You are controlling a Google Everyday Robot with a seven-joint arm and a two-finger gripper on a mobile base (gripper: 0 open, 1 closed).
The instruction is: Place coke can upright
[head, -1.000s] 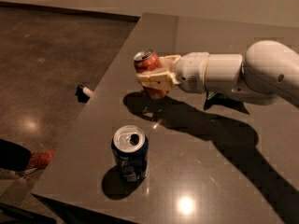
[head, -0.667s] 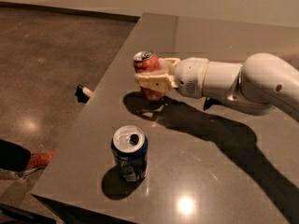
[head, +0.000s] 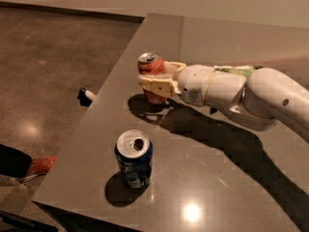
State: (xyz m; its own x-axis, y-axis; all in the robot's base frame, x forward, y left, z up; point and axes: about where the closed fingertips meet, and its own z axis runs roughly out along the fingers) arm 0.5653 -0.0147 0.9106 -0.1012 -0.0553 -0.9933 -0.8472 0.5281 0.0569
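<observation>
The coke can (head: 150, 66) is orange-red with a silver top. It stands upright near the left edge of the grey table (head: 231, 187), its base at the table surface. My gripper (head: 158, 80) reaches in from the right and is opening around the can's middle, one cream finger (head: 155, 85) across its front. The white arm (head: 241, 93) stretches off to the right.
A dark blue can (head: 134, 159) with an open silver top stands upright near the table's front left corner. The table's left edge drops to a concrete floor. A small dark object (head: 85, 96) lies on the floor. A red shoe (head: 38, 166) shows at the lower left.
The gripper and coke can have lowered slightly toward the table, and the arm has dropped lower. The blue can has not moved.
</observation>
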